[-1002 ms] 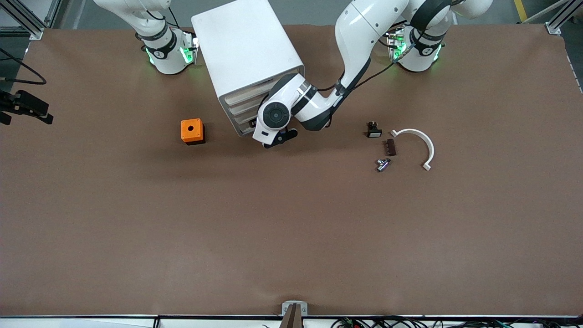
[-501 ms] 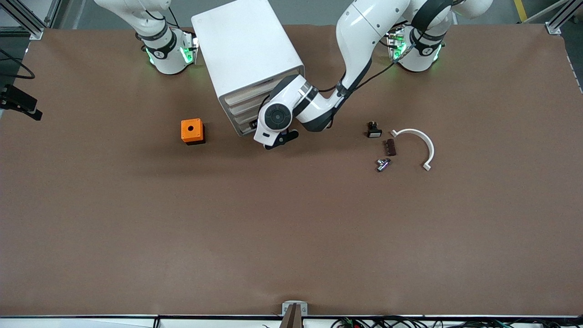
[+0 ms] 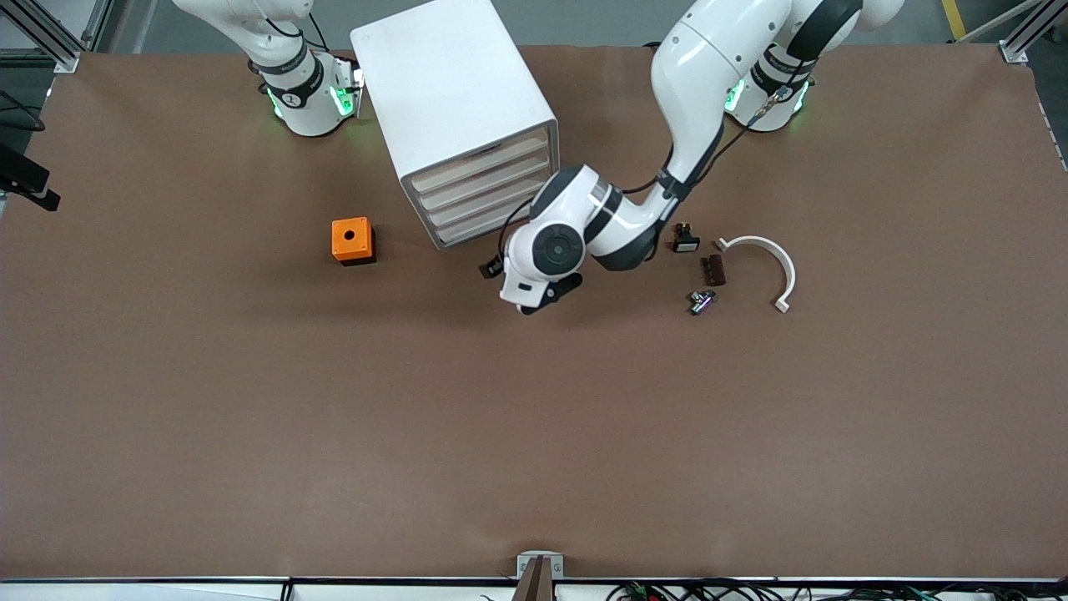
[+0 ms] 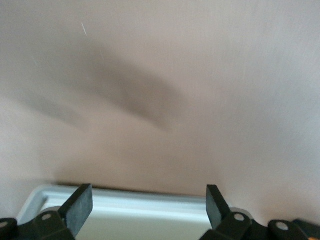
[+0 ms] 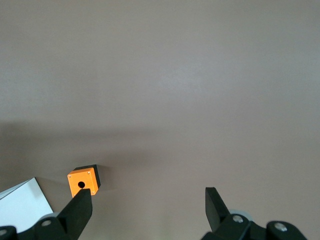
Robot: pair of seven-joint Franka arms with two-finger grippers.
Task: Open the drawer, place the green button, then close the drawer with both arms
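Since a second ago, the left arm [image 3: 697, 83] has swung away from the cabinet [image 3: 455, 108] front, and all four drawer fronts now show uncovered. I see the left claw [image 4: 149, 210] low over bare table [image 3: 534, 434] just in front of the cabinet, toward the left arm's end, its fingers [image 4: 80, 205] spread wide apart with nothing between them; a pale white edge lies just below them in the left wrist view, and I cannot tell what it belongs to.

The drawer [image 3: 492, 224], lowest of the four, looks pushed in flush with the ones above it. The button [image 3: 701, 300] lies on the table toward the left arm's end, nearer the front camera than the small black switch [image 3: 685, 239] and the dark brown block [image 3: 713, 270], and beside the curved white bracket [image 3: 763, 259]. It is well apart from the left claw.

An orange box [image 3: 352, 240] with a hole in its top sits beside the cabinet toward the right arm's end. The right arm [image 3: 275, 50] waits near its base; in its wrist view the right claw [image 5: 149, 210] hangs high above the table with fingers wide apart and empty, the orange box and a corner of the cabinet below it.
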